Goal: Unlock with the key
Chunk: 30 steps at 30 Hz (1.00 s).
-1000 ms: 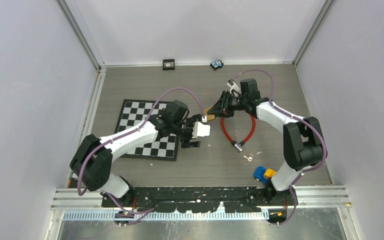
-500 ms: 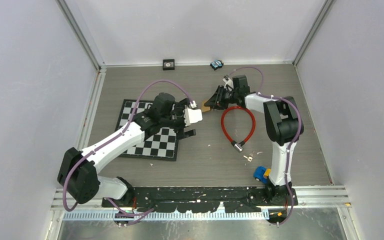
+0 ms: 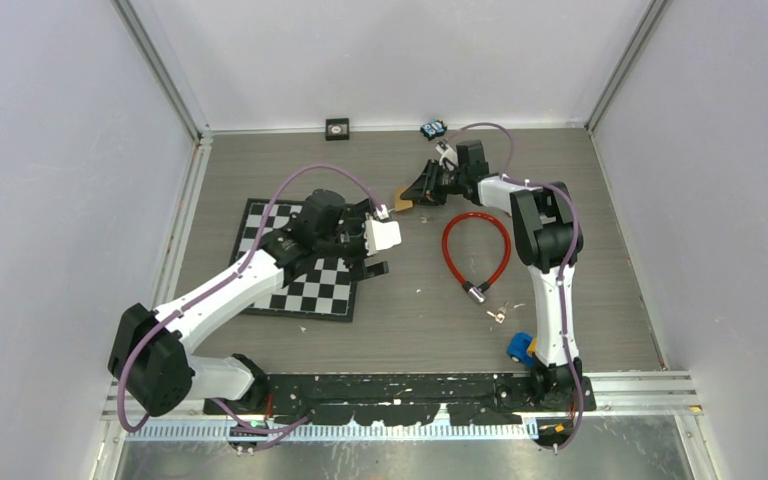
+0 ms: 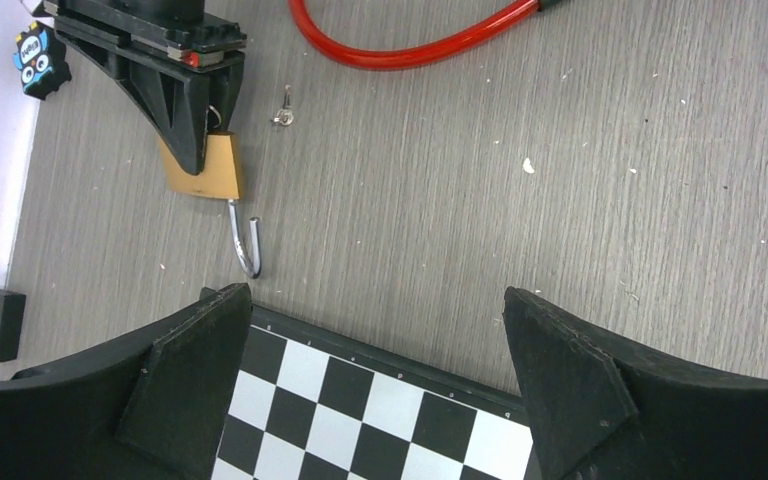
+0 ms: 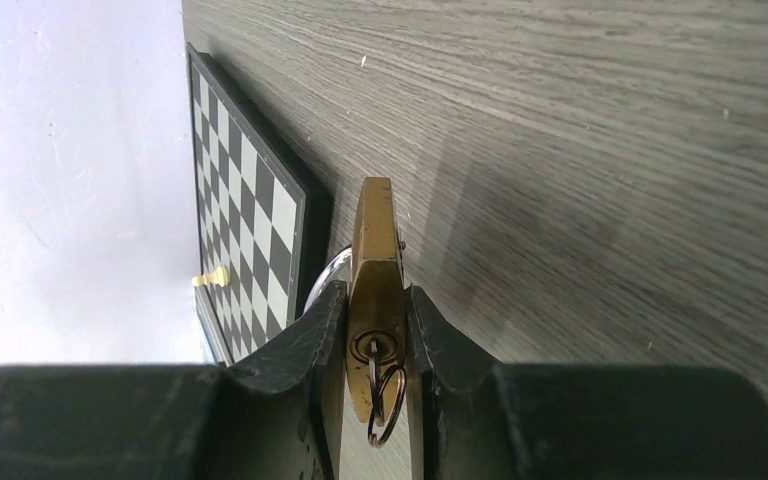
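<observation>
My right gripper (image 3: pixel 418 191) is shut on a brass padlock (image 5: pixel 375 250), squeezing its body (image 3: pixel 403 197) between both fingers just above the table. The key (image 5: pixel 372 362) sits in the keyhole on the padlock's underside, and its ring (image 5: pixel 387 398) hangs loose. In the left wrist view the padlock (image 4: pixel 203 168) has its silver shackle (image 4: pixel 245 240) swung out, one end free. My left gripper (image 4: pixel 375 310) is open and empty over the chessboard's edge, short of the shackle (image 5: pixel 325 275). In the top view the left gripper (image 3: pixel 384 250) is to the lower left of the padlock.
A chessboard (image 3: pixel 300 262) lies under the left arm. A red cable lock (image 3: pixel 477 248) with spare keys (image 3: pixel 497 316) lies right of centre. A small black box (image 3: pixel 337 128) and a blue toy (image 3: pixel 433 129) sit by the back wall. A blue-yellow toy car (image 3: pixel 526 347) is near the right base.
The left gripper has opened wide and drawn back up and to the left. The right gripper carried the padlock toward the back wall and kept its grip.
</observation>
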Each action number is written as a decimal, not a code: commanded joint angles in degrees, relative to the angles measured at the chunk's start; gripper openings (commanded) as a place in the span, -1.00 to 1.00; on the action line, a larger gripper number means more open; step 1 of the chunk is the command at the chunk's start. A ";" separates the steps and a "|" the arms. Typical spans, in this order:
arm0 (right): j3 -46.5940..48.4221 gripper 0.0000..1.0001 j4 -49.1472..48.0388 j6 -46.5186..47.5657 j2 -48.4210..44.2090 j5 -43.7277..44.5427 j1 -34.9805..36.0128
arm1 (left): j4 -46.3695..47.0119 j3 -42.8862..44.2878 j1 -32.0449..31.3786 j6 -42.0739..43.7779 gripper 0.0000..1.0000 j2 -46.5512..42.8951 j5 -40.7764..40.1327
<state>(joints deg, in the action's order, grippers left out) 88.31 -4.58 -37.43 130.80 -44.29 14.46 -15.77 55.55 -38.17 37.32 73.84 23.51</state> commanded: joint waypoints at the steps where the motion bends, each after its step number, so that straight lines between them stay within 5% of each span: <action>1: 3.27 -0.65 -2.81 0.26 0.86 -3.29 -1.52 | 2.34 -0.61 0.12 0.22 0.99 -1.81 0.13; 18: 4.99 0.09 -0.96 0.00 3.14 -4.56 -3.38 | 1.88 -1.28 0.13 0.28 0.99 -1.72 1.24; 30: 5.38 0.31 14.27 16.13 -3.34 6.83 -2.81 | 1.79 -1.25 0.18 0.11 0.99 -1.73 1.63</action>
<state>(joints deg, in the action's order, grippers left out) 92.03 2.61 -29.63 132.16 -44.29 11.33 -15.77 54.50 -38.17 37.50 73.84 23.86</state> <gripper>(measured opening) 0.647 0.994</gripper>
